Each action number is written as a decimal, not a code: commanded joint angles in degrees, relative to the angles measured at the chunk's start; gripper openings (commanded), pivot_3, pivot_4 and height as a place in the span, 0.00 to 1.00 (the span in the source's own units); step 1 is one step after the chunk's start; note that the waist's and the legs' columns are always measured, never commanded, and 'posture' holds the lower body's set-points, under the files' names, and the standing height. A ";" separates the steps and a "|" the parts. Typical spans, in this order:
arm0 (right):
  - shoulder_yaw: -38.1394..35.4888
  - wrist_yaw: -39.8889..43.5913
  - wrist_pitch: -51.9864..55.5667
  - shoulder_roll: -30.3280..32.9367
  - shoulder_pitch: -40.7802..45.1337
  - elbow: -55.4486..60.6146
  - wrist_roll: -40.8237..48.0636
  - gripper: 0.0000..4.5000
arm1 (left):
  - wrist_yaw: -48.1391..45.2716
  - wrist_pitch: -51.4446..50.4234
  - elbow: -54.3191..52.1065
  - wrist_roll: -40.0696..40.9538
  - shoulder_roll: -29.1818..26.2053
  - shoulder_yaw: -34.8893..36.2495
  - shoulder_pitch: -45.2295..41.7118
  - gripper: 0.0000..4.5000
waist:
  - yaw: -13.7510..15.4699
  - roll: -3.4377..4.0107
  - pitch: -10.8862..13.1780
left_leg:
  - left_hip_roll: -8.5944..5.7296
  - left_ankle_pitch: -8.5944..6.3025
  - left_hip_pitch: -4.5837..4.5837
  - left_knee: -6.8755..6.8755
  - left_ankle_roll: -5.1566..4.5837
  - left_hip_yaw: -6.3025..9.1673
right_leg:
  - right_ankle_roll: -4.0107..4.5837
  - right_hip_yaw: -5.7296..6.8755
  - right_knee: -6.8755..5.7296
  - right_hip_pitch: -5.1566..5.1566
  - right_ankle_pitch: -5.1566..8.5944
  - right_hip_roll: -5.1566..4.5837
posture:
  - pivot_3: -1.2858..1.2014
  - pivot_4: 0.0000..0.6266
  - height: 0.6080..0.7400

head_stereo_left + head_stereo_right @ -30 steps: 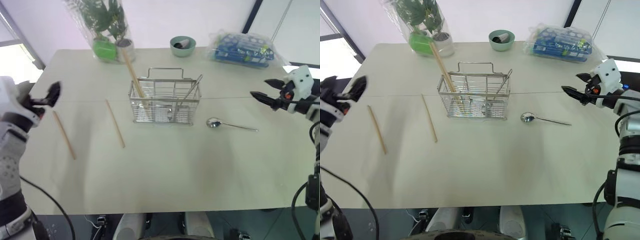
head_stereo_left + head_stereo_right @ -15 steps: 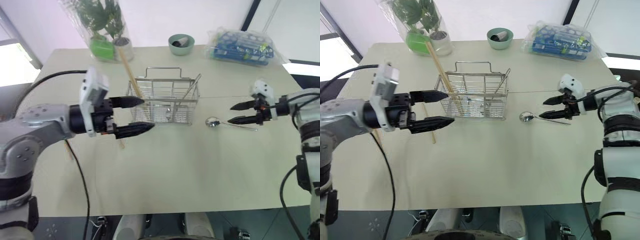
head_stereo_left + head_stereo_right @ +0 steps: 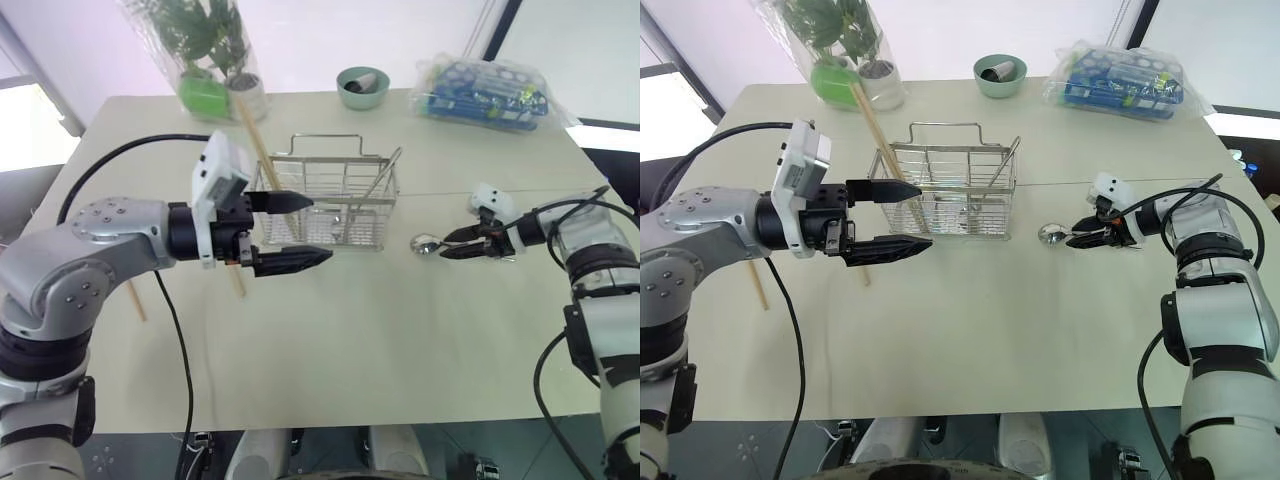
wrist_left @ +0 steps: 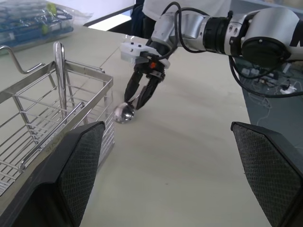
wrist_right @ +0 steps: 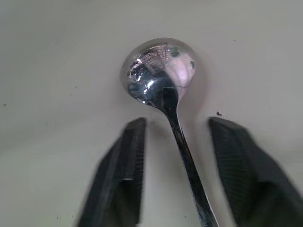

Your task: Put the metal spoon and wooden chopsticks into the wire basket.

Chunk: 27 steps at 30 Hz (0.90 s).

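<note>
The metal spoon (image 3: 425, 243) lies on the table right of the wire basket (image 3: 330, 205), bowl toward the basket. My right gripper (image 3: 447, 246) is low over its handle. In the right wrist view the fingers (image 5: 128, 165) flank the handle just behind the bowl (image 5: 158, 71), with a small gap on each side. My left gripper (image 3: 318, 230) hovers wide open in front of the basket's left end, pointing right, holding nothing. Two wooden chopsticks lean in the basket. Two more lie on the table, one (image 3: 238, 283) under my left gripper and one (image 3: 135, 300) further left.
A thin metal utensil handle (image 3: 385, 180) leans in the basket's right end. At the back of the table stand a wrapped plant (image 3: 215, 60), a green bowl (image 3: 362, 88) and a plastic bag of blue items (image 3: 485, 95).
My left arm swung in from the table's left side to the front of the basket, still open. My right gripper dropped to the spoon and its fingers narrowed around the handle.
</note>
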State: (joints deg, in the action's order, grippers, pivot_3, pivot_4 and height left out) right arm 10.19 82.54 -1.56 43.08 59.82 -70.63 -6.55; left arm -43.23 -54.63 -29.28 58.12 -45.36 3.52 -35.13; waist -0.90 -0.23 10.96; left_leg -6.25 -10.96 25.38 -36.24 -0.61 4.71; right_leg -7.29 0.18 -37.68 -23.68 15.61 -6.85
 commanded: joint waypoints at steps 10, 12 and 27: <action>-3.71 6.98 -0.17 1.02 -3.28 5.78 3.50 0.00 | -0.60 2.00 -0.13 -1.85 -0.31 1.23 -0.87 1.00 | 0.01 -0.01 0.00 | 0.06 0.07 -0.04 0.01 0.08 0.02 | 0.02 0.01 0.00 0.02 -0.06 0.06 | 0.52 0.24 0.60; -1.06 9.57 5.34 4.20 -10.33 20.84 12.09 0.00 | -1.10 2.83 0.95 -3.04 -0.41 1.41 -1.24 1.00 | 0.34 -0.01 0.01 | 0.06 0.07 -0.04 0.03 0.08 0.04 | 0.01 0.01 0.00 0.01 -0.07 0.06 | 0.52 0.24 0.60; -21.30 -25.08 47.79 -6.42 -6.47 68.59 54.35 0.00 | -3.43 6.97 7.45 -9.09 1.50 0.53 -5.11 1.00 | 0.29 -0.13 0.00 | 0.18 0.04 0.09 0.03 0.04 0.10 | 0.50 0.09 0.08 -0.37 -0.16 -0.09 | 0.52 0.24 0.60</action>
State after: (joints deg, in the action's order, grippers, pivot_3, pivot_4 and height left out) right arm -8.49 63.45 45.90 37.93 51.49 -0.62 46.40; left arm -46.22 -49.03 -21.40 49.52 -44.01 3.41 -39.07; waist -0.60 -0.36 10.96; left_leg -6.08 -10.91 25.51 -36.20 -0.55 4.81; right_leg -6.79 0.26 -37.55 -24.07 15.44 -6.94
